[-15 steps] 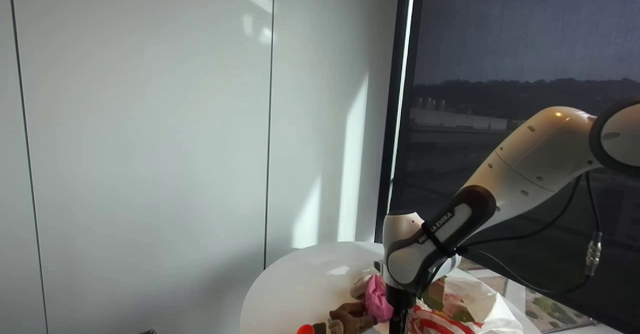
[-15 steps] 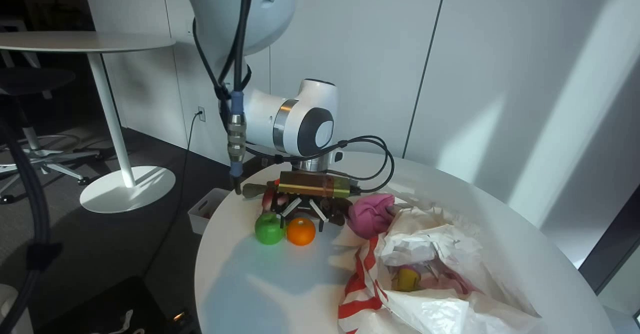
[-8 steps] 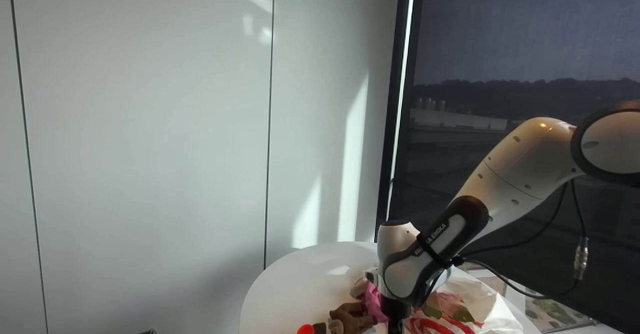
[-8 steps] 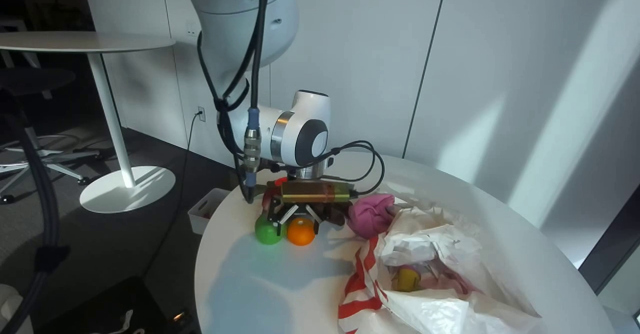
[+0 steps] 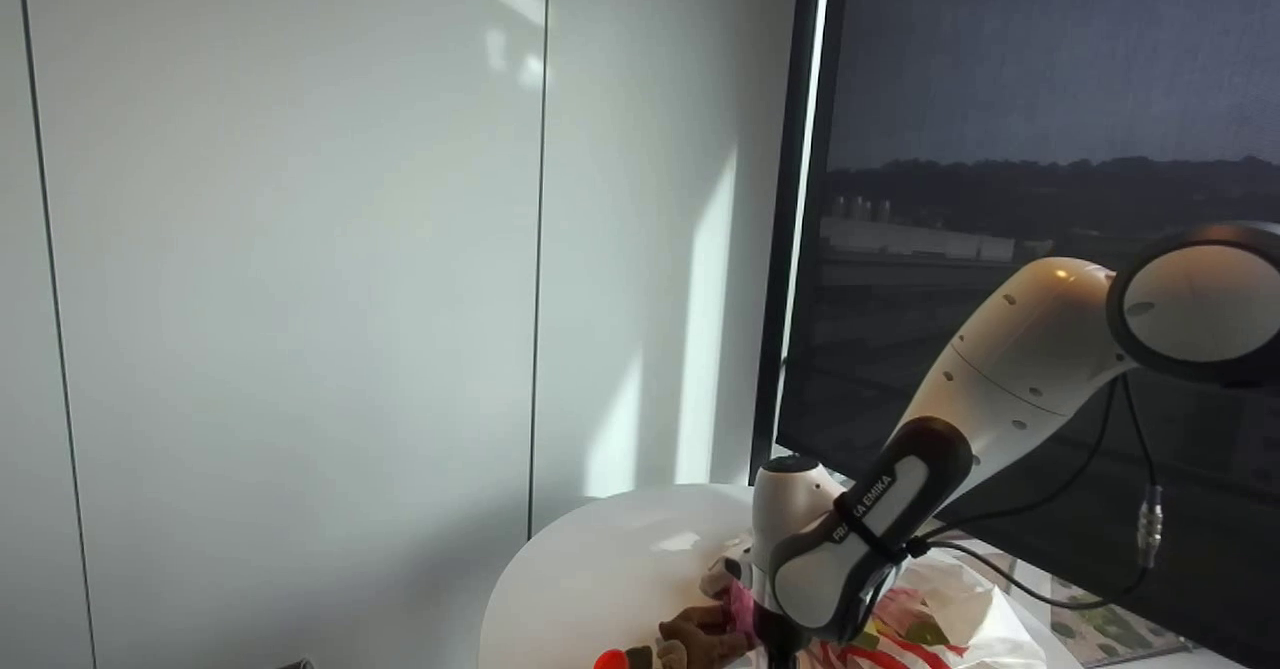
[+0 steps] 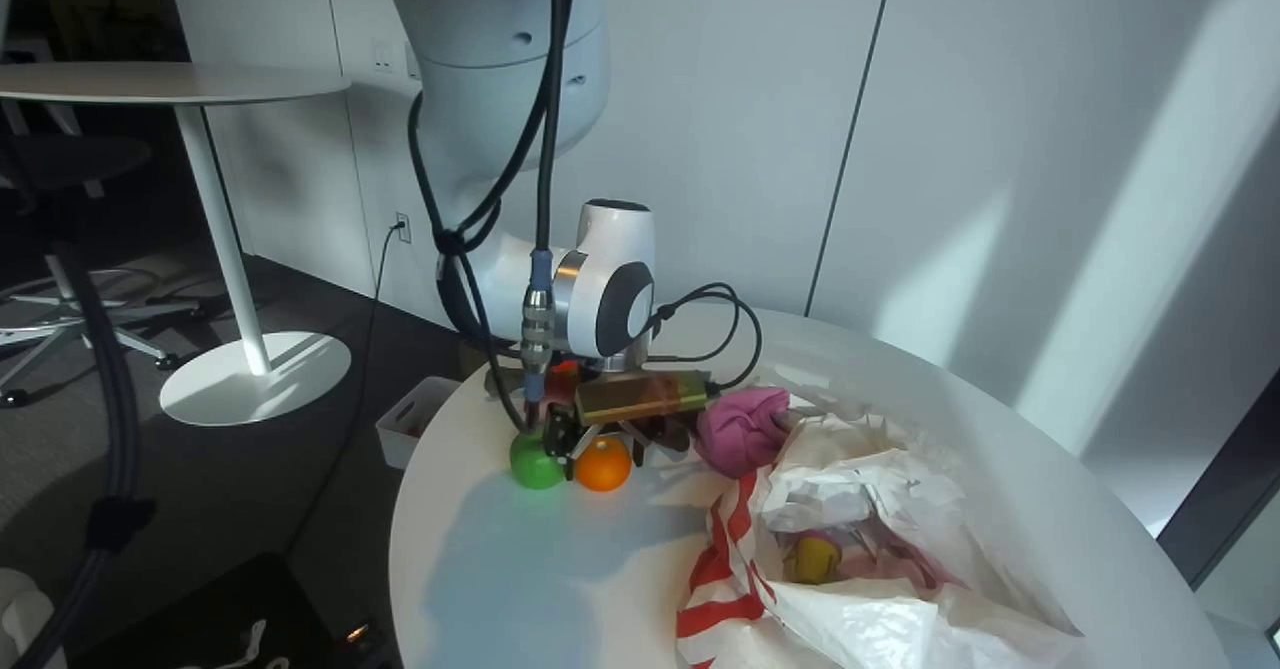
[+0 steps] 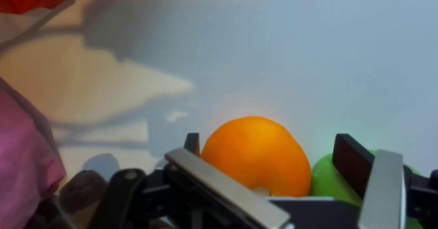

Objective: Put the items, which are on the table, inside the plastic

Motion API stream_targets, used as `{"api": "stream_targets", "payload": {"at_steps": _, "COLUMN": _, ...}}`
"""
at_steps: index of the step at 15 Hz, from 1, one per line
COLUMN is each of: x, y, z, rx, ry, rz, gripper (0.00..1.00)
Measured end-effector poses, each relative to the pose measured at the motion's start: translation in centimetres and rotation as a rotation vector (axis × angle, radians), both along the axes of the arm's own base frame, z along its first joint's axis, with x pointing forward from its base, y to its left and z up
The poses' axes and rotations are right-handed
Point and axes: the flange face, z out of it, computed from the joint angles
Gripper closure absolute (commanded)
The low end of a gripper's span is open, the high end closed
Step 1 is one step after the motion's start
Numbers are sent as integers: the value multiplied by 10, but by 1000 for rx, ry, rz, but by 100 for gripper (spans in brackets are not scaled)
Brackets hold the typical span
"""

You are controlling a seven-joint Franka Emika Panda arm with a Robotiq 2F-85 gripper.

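An orange [image 6: 602, 464] sits on the round white table with a green apple [image 6: 537, 461] beside it. My gripper [image 7: 270, 150] is open and low over them. In the wrist view the orange [image 7: 256, 153] is between the fingers, close to the left one, with a gap to the right one. The right finger covers part of the apple [image 7: 328, 179]. The white plastic bag with red stripes [image 6: 880, 614] lies open, holding a yellow item [image 6: 815, 559] and pink things. A pink cloth item [image 6: 742, 431] lies against the bag. Brown items [image 5: 697, 634] are partly hidden behind the gripper.
The round white table [image 5: 570, 569] ends in a curved edge. A pale bin [image 6: 405, 424] stands on the floor by it. A red-ended item [image 5: 610, 659] lies on the table. A wall [image 6: 740, 99] and dark window blind [image 5: 1000, 99] stand behind.
The arm has come down and my gripper has lowered towards the orange, shifting and turning slightly. The fingers stay apart. The fruits, pink item and bag have not moved.
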Motion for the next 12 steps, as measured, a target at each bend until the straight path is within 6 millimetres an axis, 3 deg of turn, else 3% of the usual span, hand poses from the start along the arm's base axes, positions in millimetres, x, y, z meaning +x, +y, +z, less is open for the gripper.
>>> {"api": "stream_targets", "payload": {"at_steps": 1, "x": 1, "y": 0, "z": -3, "rx": 2, "ry": -2, "rz": 11, "gripper": 25}}
{"api": "stream_targets", "payload": {"at_steps": 3, "x": 4, "y": 0, "z": -7, "rx": 0, "ry": -3, "rz": 30, "gripper": 32}}
{"api": "stream_targets", "payload": {"at_steps": 9, "x": 11, "y": -6, "z": -11, "rx": 11, "ry": 1, "rz": 34, "gripper": 79}}
{"api": "stream_targets", "payload": {"at_steps": 11, "x": 11, "y": -8, "z": -9, "rx": 41, "ry": 18, "rz": 22, "gripper": 40}}
{"api": "stream_targets", "payload": {"at_steps": 12, "x": 12, "y": -10, "z": -8, "rx": 52, "ry": 23, "rz": 17, "gripper": 40}}
